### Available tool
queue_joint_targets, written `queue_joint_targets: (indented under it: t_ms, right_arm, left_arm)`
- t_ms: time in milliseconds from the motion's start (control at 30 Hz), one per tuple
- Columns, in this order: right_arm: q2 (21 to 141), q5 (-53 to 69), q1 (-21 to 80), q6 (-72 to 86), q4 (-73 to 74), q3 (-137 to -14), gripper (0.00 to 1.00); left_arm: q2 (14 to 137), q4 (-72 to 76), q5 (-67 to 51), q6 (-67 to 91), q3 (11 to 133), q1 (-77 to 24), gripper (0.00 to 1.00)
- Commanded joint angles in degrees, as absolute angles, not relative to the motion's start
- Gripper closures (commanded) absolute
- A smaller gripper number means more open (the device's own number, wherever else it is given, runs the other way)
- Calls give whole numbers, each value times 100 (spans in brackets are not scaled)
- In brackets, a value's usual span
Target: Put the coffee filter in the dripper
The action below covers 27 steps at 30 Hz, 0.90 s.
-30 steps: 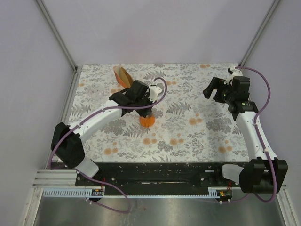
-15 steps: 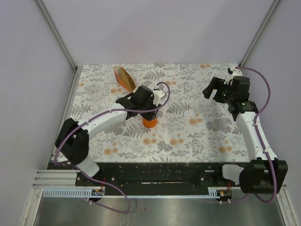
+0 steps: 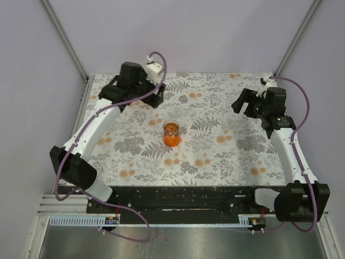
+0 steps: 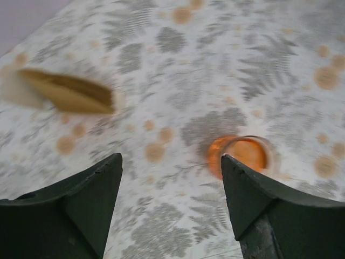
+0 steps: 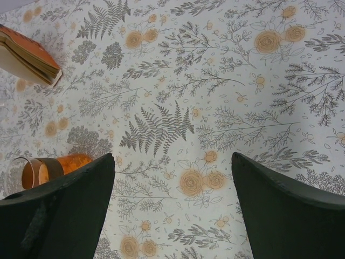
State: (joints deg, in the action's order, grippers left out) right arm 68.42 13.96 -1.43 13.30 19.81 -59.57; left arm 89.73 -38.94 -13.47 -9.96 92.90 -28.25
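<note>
The dripper (image 3: 171, 133) stands upright mid-table, a clear cone on an orange base. In the right wrist view the dripper (image 5: 51, 168) shows a light-brown band inside its cone, which looks like the coffee filter (image 5: 39, 169); I cannot tell how well it is seated. My left gripper (image 3: 141, 96) hangs high over the back left, open and empty, well away from the dripper (image 4: 242, 154). The left gripper (image 4: 171, 157) has only tablecloth between its fingers. At the back right my right gripper (image 3: 245, 105) is open and empty too, and in its own view the right gripper (image 5: 172, 156) frames bare cloth.
A thick bundle of brown filters in an orange holder (image 5: 29, 54) lies at the back left; it appears blurred in the left wrist view (image 4: 67, 93) and is hidden under the left arm from above. Grey walls with metal posts (image 3: 70, 48) close in the table.
The left gripper was shut right over the dripper. It has opened, risen and swung to the back left. The dripper now stands uncovered. The right arm has not moved.
</note>
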Motion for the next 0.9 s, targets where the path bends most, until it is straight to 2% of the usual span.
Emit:
queue_joint_targets:
  t_ms: [0, 133, 300, 700, 800, 867]
  right_arm:
    - [6732, 1538, -88, 1266, 1863, -5985, 3]
    - [6776, 1661, -79, 1266, 1820, -5977, 3]
    - [6917, 1758, -70, 1283, 1714, -5950, 3]
    - [7040, 1740, -26, 1274, 1766, -5968, 3]
    - [7066, 1749, -26, 1248, 1784, -5968, 3]
    - [7066, 1740, -26, 1239, 1802, -5985, 3]
  left_arm:
    - [8894, -4202, -669, -1344, 9282, -1506, 22]
    - [9166, -3965, -326, -1257, 9089, -231, 22]
    - [9544, -3349, -26, -1318, 8780, 640, 21]
    - [11152, -3208, 185, -1046, 9536, 1186, 22]
    - [11407, -3208, 27, -1020, 9659, 1187, 26]
    - [11574, -3243, -156, -1002, 9703, 1187, 33]
